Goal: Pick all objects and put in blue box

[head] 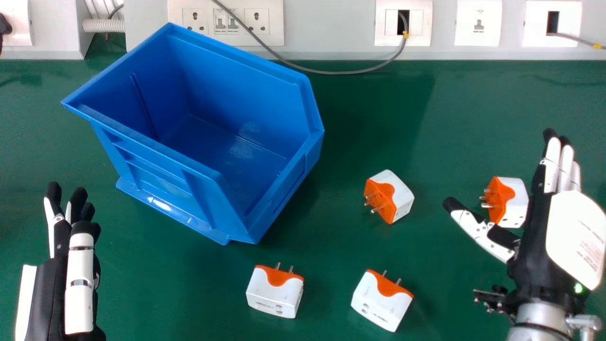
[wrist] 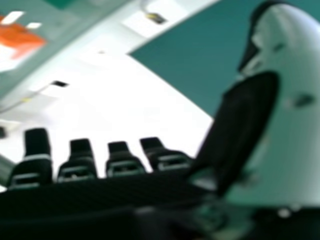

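The blue box (head: 208,137) stands tilted in angle at the back left of the green table, nothing inside it. Four white and orange plug adapters lie loose: one (head: 274,291) in front of the box, one (head: 381,300) to its right, one (head: 389,196) right of the box, and one (head: 506,201) on the table below my open right hand (head: 575,227). In the right hand view, the open right hand (wrist: 125,167) shows near an adapter (wrist: 20,42). My left hand (head: 71,265) is at the left edge, open and holding nothing.
A wall with socket panels (head: 265,23) runs along the table's back edge. A grey cable (head: 331,72) hangs from it, dipping onto the table behind the box. Green tabletop (head: 189,293) lies between the left hand and the adapters.
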Motion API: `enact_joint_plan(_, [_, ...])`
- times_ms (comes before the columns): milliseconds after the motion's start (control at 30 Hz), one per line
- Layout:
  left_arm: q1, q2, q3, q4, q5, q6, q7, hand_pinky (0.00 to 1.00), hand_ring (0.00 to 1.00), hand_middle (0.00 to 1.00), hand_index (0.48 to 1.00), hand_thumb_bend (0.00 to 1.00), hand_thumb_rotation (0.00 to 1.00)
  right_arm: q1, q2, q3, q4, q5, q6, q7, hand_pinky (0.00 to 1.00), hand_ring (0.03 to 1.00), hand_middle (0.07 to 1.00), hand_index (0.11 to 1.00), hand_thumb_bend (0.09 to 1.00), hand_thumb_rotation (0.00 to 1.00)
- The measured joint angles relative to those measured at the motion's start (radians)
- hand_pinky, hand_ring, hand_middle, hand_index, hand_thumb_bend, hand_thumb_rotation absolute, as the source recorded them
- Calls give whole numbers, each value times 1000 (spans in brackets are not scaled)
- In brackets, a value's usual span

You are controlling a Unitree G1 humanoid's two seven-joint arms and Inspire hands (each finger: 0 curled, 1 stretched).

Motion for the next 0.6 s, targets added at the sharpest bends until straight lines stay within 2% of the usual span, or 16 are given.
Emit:
enact_joint_plan(200, [1, 1, 2, -1, 0, -1, -1, 1000, 1000, 1000, 1000, 138, 1000, -99, -38, -3, 132, 33, 59, -4, 801, 914, 954, 946, 653, 433])
enact_joint_plan(600, [8, 5, 13, -21, 0, 5, -3, 1000, 1000, 1000, 1000, 158, 1000, -235, -66, 10, 284, 99, 203, 49, 811, 920, 952, 944, 666, 421])
